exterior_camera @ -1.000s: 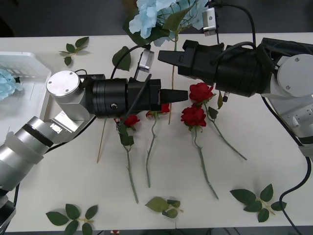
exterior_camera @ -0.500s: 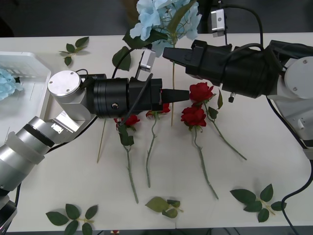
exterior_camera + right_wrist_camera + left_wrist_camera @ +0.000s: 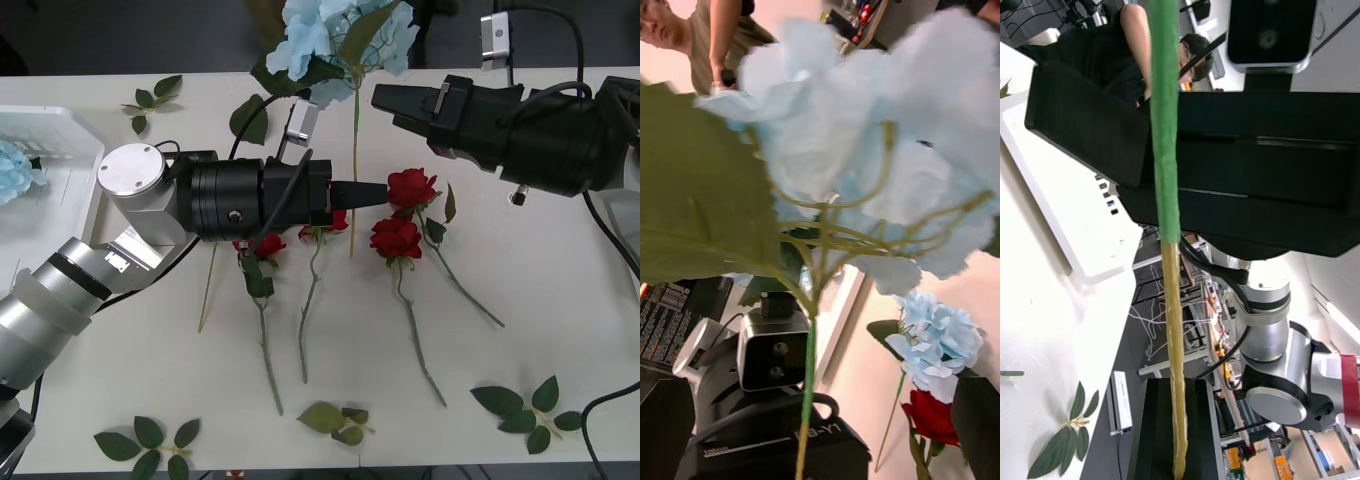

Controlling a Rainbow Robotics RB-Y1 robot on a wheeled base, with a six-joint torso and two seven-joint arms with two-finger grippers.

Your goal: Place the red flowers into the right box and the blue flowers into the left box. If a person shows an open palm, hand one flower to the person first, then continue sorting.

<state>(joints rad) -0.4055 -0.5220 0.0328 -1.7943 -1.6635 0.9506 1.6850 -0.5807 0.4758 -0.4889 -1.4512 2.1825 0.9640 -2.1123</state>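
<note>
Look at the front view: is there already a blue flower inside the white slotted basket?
Yes: a pale blue flower head lies inside the white slotted basket at the table's left end.

Robotics lab: cluttered equipment racks [image 3: 1210, 337], cables.

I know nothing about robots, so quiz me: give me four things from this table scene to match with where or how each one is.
Things:
1. Blue flower at the far edge
2. Red roses
3. Other blue flower
4. Right gripper

States:
A. Lying in the white basket
B. Stem pinched by the left gripper
C. Lying flat on the table
D. Fingers open, holding nothing

Pairs: 1-B, 2-C, 3-A, 4-D
</note>
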